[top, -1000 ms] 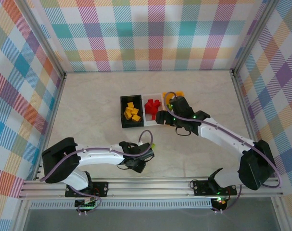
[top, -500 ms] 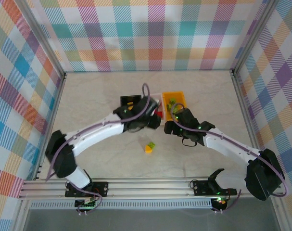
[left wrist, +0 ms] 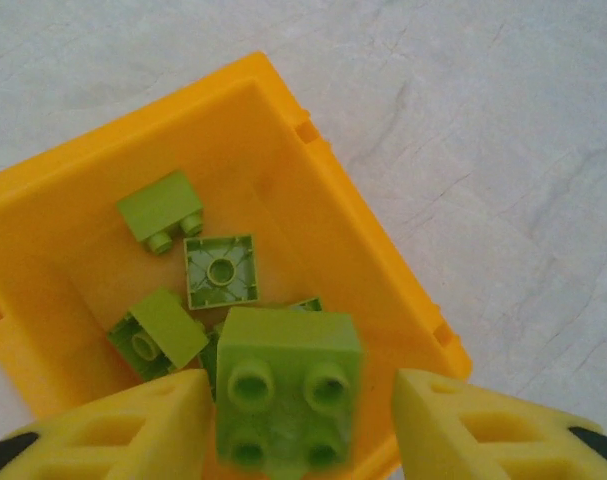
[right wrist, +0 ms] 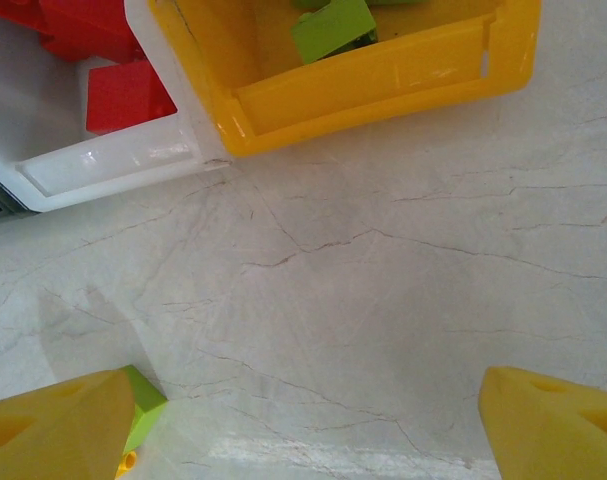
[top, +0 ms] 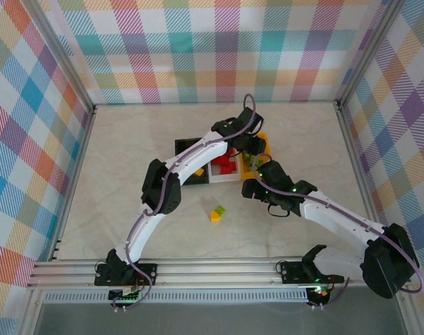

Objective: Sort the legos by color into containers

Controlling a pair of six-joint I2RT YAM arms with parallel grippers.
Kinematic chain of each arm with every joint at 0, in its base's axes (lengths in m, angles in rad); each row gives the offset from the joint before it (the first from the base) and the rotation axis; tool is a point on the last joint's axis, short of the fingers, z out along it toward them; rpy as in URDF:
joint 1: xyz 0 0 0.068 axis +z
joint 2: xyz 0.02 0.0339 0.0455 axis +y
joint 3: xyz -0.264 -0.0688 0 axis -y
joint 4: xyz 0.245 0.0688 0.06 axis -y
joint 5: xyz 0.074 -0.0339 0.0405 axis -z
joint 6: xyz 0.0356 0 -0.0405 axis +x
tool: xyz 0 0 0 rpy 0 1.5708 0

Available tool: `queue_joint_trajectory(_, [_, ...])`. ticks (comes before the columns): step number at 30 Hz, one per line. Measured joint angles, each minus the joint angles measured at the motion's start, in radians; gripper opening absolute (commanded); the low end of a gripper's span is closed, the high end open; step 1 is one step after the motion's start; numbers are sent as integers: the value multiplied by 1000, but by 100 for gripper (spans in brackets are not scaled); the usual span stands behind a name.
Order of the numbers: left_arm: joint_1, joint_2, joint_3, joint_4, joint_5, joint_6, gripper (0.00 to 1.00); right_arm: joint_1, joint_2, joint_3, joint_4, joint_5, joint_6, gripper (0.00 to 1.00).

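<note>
My left gripper (top: 251, 145) hangs over the orange-yellow bin (left wrist: 283, 130), its jaws parted. A lime green lego (left wrist: 288, 385) sits blurred between the fingers (left wrist: 133, 430), with a gap to the right finger. Several green legos (left wrist: 221, 270) lie in that bin. The white bin (top: 234, 176) holds red legos (top: 228, 162), and the black bin (top: 181, 146) shows a yellow-orange one (top: 199, 172). My right gripper (top: 252, 187) is wide open over bare table in front of the bins. A green lego (top: 218, 209) stacked on a yellow-orange one (top: 215, 217) lies loose, beside my right gripper's left finger (right wrist: 53, 430).
The left arm stretches across the black bin and hides most of it. The right gripper is near the orange-yellow bin's front, the left over its back part. Checked walls and a metal frame (top: 79, 139) enclose the table. The marble surface (top: 128, 174) spreads to the left and right of the bins.
The left arm swung from the table's front over the bins to the orange-yellow bin, and its jaws went from shut to parted, loosing the green lego. The right gripper shifted slightly.
</note>
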Motion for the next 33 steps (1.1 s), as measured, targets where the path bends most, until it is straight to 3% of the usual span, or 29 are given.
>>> queue_joint_trajectory(4, [3, 21, 72, -34, 13, -14, 75, 0, 0, 0, 1, -12, 0, 89])
queue_joint_trajectory(9, [6, -47, 50, -16, 24, -19, 79, 0, 16, 0, 8, -35, -2, 89])
queue_joint_trajectory(12, [6, -218, -156, 40, 30, -27, 86, 0, 60, 0, 23, -68, -7, 90])
queue_joint_trajectory(16, [6, -573, -575, 183, 27, -70, 100, 4, 137, 2, 51, -117, -19, 89])
queue_joint_trajectory(20, [6, -903, -943, 296, -5, -118, 100, 23, 195, 16, 72, -155, -34, 88])
queue_joint_trajectory(24, [6, -1161, -1264, 304, -83, -173, 100, 66, 264, 77, 85, -183, -58, 88])
queue_joint_trajectory(28, [6, -1327, -1482, 243, -158, -235, 100, 114, 354, 147, 104, -193, -56, 87])
queue_joint_trajectory(33, [6, -1498, -1609, 177, -237, -309, 100, 161, 479, 234, 94, -189, 7, 78])
